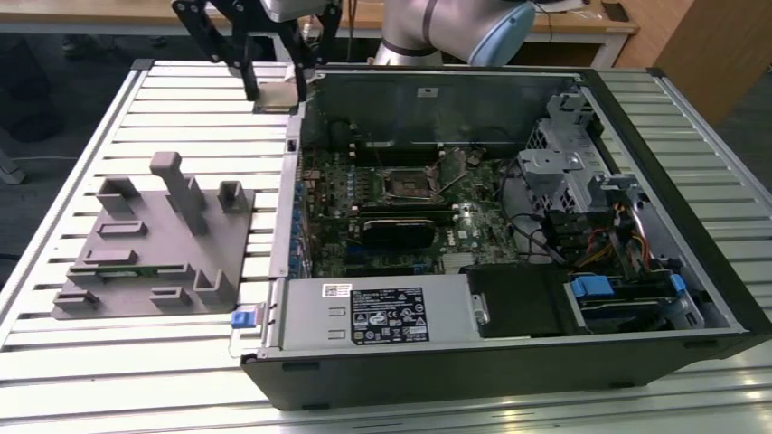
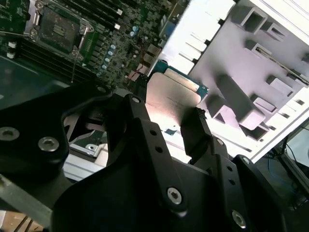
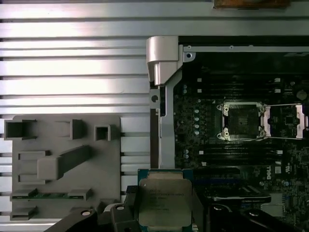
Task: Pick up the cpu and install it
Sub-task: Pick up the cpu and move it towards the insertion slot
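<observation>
Exterior view's left gives us a grey fixture [image 1: 157, 244] lying on the slatted desk [image 1: 72, 362]. At the far side, our claw [image 1: 273, 89] is clamped on the cpu [image 1: 277, 96], holding it over the desk just left of the case's far corner. In both wrist views we see fingers [image 3: 131, 205] pressing two opposite edges of the chip. Toward the exterior view's right sits the open case [image 1: 675, 226], with its socket [image 1: 408, 185] bare and the lid standing open.
</observation>
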